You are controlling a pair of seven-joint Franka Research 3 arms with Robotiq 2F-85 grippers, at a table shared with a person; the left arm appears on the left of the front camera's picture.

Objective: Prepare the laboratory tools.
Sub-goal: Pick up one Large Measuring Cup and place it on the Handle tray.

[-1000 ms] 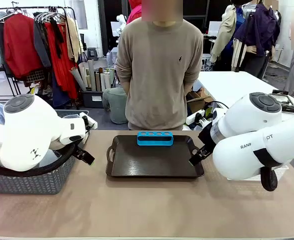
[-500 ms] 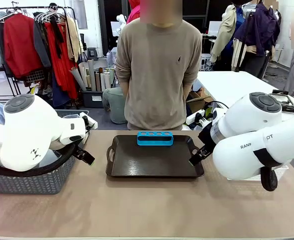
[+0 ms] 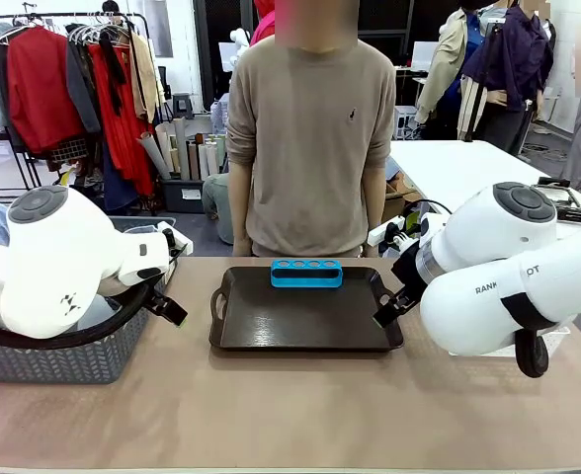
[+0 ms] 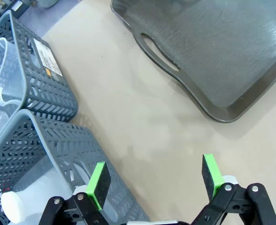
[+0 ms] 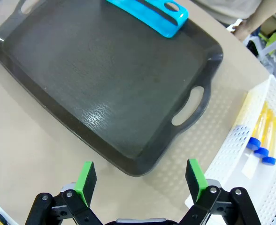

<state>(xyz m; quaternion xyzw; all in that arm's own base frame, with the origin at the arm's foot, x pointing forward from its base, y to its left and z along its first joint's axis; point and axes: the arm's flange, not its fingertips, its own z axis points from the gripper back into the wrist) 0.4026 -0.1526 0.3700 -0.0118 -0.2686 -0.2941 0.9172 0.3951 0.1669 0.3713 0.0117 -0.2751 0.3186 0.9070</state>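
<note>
While the blue rack [image 5: 149, 14] waits at the far edge of the dark tray [image 5: 105, 84], the blue-capped test tubes [image 5: 264, 129] lie in the white basket [image 5: 229, 154] just beyond the tray's right handle [image 5: 204, 108], caps toward the right pincer [image 5: 139, 171], the nearer one, its jaws wide apart and empty.

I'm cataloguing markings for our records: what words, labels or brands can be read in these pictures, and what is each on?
"RANK": on the right arm, part of a longer word, the rest out of sight.
"OT": on the same arm, a little higher, the rest also out of sight.
White sticker on the grey basket: print too small to read.
Small emblem on the person's sweater: too small to read.
</note>
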